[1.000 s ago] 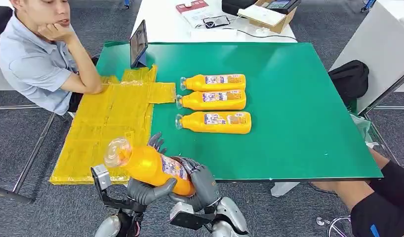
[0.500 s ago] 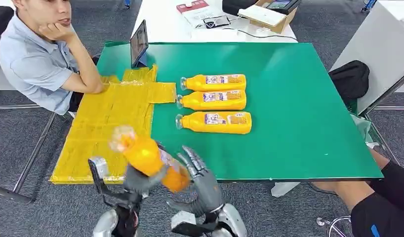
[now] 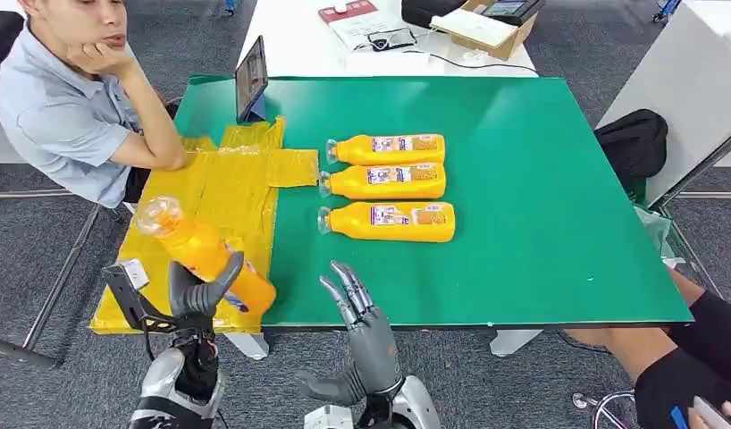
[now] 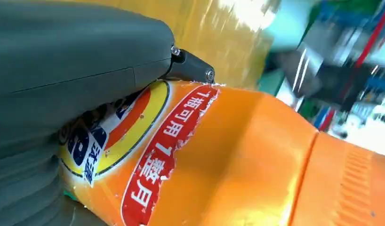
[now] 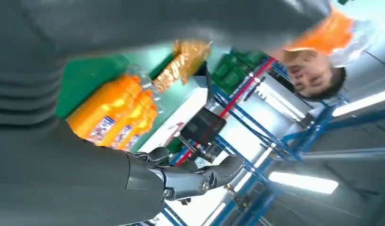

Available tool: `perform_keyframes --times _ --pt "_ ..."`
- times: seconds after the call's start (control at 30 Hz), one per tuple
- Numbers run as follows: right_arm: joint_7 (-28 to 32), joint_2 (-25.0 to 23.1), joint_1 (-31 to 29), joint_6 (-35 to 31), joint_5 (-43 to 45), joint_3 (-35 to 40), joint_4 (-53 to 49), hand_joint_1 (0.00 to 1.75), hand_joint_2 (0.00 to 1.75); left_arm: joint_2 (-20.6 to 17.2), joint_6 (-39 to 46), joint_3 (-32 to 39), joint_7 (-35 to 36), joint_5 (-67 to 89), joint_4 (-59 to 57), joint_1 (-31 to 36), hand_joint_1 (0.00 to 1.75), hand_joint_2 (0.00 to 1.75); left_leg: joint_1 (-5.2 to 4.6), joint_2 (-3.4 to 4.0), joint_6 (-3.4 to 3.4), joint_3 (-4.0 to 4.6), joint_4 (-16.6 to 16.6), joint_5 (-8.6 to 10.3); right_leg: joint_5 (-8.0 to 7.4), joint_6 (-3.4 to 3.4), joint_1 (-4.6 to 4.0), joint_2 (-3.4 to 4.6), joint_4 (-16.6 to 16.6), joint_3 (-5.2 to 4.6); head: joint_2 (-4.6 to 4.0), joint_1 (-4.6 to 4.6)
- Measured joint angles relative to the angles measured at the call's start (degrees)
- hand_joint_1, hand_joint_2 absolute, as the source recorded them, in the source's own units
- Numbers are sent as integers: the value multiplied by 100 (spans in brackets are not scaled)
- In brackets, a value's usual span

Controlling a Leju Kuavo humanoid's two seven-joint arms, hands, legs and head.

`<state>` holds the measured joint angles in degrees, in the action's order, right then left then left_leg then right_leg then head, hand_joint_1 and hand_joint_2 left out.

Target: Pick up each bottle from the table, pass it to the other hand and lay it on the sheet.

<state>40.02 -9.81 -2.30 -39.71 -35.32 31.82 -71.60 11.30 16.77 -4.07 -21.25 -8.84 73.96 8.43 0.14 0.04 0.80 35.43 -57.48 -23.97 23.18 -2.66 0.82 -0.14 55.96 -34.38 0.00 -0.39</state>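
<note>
Orange bottle (image 3: 210, 257): clear cap, label red, yellow, blue. Sheet (image 3: 197, 223) yellow, crinkled. Table mat (image 3: 523, 179) green. Person's shirt (image 3: 58, 116) grey-blue.

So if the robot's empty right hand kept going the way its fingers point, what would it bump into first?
Probably the nearest orange bottle. The right hand points up and slightly left over the green table; depth is unclear, so it might pass over the bottle's cap end.

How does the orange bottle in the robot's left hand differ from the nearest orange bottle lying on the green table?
The held orange plastic bottle is gripped by the left hand and tilted, its clear cap up over the yellow sheet. The nearest table bottle lies flat on the green table, untouched, cap pointing toward the sheet. Both share the same orange body and label.
</note>
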Motion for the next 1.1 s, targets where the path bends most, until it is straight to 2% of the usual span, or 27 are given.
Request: perform_keyframes --times 0.17,0.23,0.4,0.63,0.73,0.8,0.83,0.87,0.93,0.97,1.1 --pt "2 15 -21 -2 156 68 -168 0 0 -278 661 -124 200 2925 -351 311 175 175 2 0 -1 -2 0 1 0 1 -2 0 1 -1 0 0" --pt "2 35 -41 -2 300 122 -201 0 0 -422 657 -245 492 4267 -542 483 175 175 2 3 -1 -3 1 1 -1 1 -2 2 2 -2 0 -2" --pt "2 96 -79 26 496 242 -225 0 0 -734 170 -491 1083 6225 -1286 1074 175 175 2 -1 3 -2 0 5 -2 1 -1 -1 2 -1 0 0" --pt "2 166 -89 116 662 352 -223 0 0 -1040 -64 -708 1226 6827 -2468 1843 175 175 1 5 2 -4 0 5 -3 0 -1 3 4 2 0 -2" --pt "2 192 -91 146 714 356 -221 0 0 -1090 -170 -750 1268 6851 -2754 2034 162 175 2 1 2 -4 0 5 -2 0 -1 1 3 3 0 -2" --pt "2 199 -107 199 794 361 -207 0 0 -1121 -338 -756 1320 6859 -2979 2181 140 175 2 -2 2 -4 1 5 -2 0 -1 0 4 5 0 -2" --pt "2 208 -117 219 868 365 -201 0 0 -1139 -482 -765 1366 6859 -3146 2294 89 175 2 -2 2 -5 1 5 -2 0 -1 0 5 7 0 -2" --pt "2 210 -131 243 910 367 -188 0 0 -1136 -581 -767 1423 6844 -3279 2386 47 175 2 -2 2 -7 2 5 -2 0 -1 1 4 10 0 0" --pt "2 212 -175 282 1021 400 -148 0 0 -1143 -865 -767 1528 6798 -3605 2615 7 175 1 -1 1 -19 3 4 -2 0 -1 1 5 22 0 -4" --pt "2 212 -207 299 1082 422 -113 0 0 -1160 -1022 -761 1563 6756 -3799 2749 0 175 1 2 0 -30 4 2 -2 0 -1 2 4 31 0 0" --pt "2 232 -300 302 1248 481 13 0 0 -1215 -1276 -723 1596 6691 -4338 2946 0 175 2 11 -6 -47 4 0 -3 2 -2 7 8 38 0 -2"
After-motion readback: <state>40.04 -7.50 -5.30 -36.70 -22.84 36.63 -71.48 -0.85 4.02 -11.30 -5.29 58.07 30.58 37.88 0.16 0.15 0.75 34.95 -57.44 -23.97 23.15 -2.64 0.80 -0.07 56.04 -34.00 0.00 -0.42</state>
